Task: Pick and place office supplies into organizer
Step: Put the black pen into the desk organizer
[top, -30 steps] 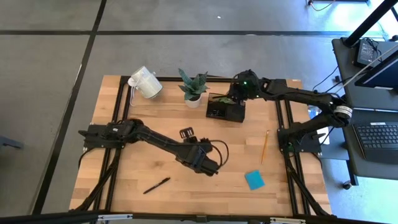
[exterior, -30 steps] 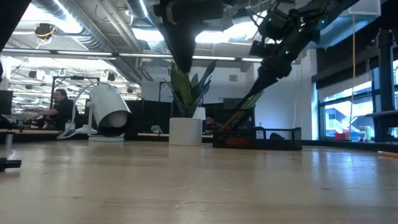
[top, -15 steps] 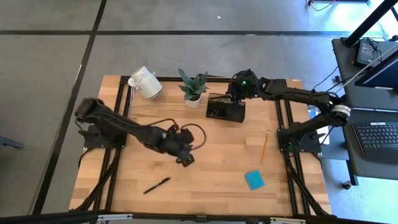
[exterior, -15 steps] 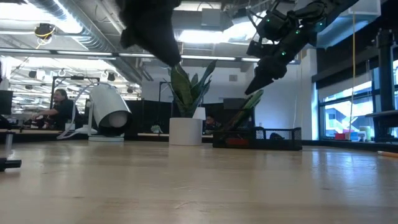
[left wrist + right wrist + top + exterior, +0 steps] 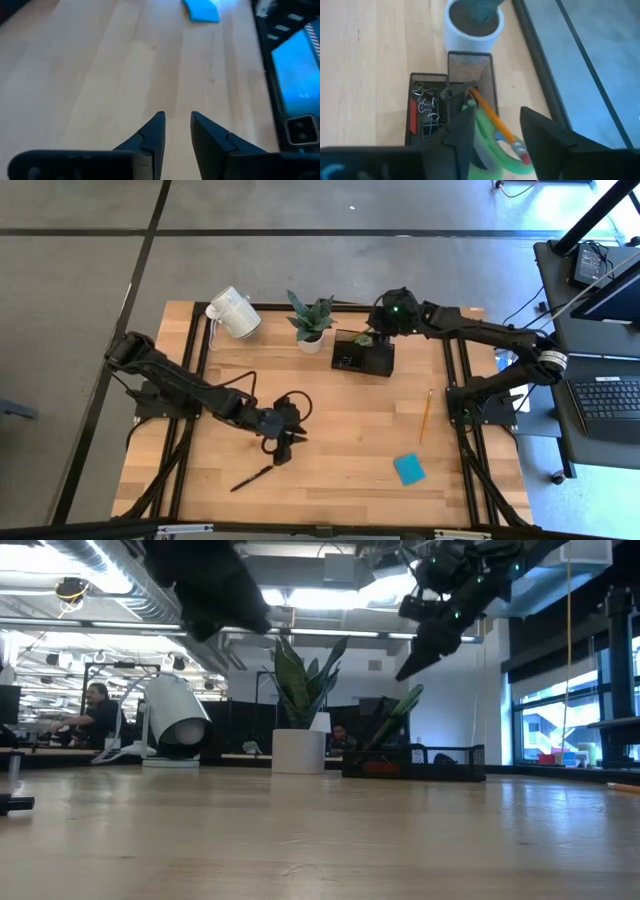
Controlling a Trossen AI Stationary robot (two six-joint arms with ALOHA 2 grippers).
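Above organizer: right gripper lifted, jaws apart, scissors dropped in. Left gripper swung toward black pen, jaws apart, empty.

I find no writing I can read anywhere: no label, brand, number or sign on the organizer, the blue sticky-note pad or the white desk lamp, and anything on the laptop keyboard beside the worktop is too small to read
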